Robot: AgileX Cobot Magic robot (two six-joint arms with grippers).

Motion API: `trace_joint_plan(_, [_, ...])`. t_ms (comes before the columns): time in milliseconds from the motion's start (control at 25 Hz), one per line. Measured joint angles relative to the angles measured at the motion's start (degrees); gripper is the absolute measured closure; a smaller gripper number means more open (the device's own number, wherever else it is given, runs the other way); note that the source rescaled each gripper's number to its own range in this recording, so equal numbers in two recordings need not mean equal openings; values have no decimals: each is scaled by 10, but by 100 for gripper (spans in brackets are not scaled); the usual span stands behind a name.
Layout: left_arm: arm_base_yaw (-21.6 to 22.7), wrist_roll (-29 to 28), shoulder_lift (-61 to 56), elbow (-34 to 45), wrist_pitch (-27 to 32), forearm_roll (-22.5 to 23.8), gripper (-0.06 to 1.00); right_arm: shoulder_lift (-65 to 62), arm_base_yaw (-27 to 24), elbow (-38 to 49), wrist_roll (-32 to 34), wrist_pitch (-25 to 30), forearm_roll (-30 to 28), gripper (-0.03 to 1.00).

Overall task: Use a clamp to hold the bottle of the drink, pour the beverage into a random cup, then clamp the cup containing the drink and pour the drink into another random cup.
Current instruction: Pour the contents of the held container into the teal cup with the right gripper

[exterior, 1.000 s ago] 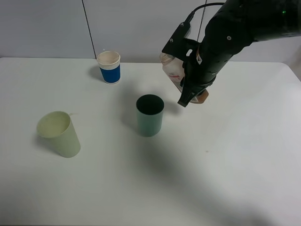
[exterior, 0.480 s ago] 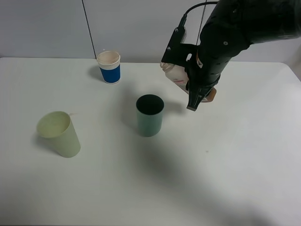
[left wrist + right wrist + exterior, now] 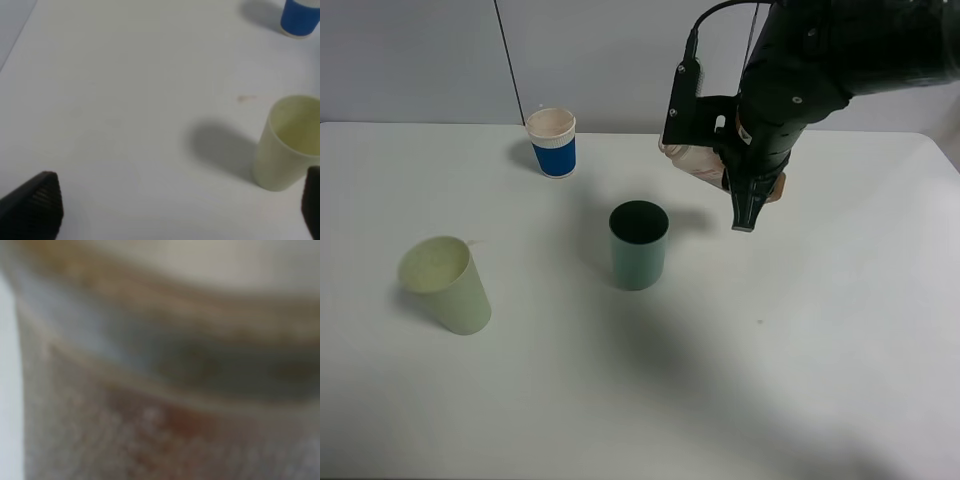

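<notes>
The right gripper (image 3: pixel 744 200), clamped on the bottle (image 3: pixel 690 160), has tipped it flatter, up beside the teal cup (image 3: pixel 639 247). The left gripper (image 3: pixel 175 210) stands wide open, empty.

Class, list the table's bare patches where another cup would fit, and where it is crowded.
Bare: near edge in front of the pale cup and teal tumbler; right side. Crowded: between tumbler, blue cup and bottle.

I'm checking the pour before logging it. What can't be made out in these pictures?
- Bottle: high view, mostly behind the right arm; right wrist view, a blur.
- Teal cup inside: high view, too dark to show liquid.
- Blue cup: left wrist view, cut by the edge.
</notes>
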Motion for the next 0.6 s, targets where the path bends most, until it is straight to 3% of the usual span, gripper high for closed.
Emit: trace_joint_plan(600, [0, 0, 0, 0, 0, 0, 6, 0, 20, 0, -4, -21, -34, 96])
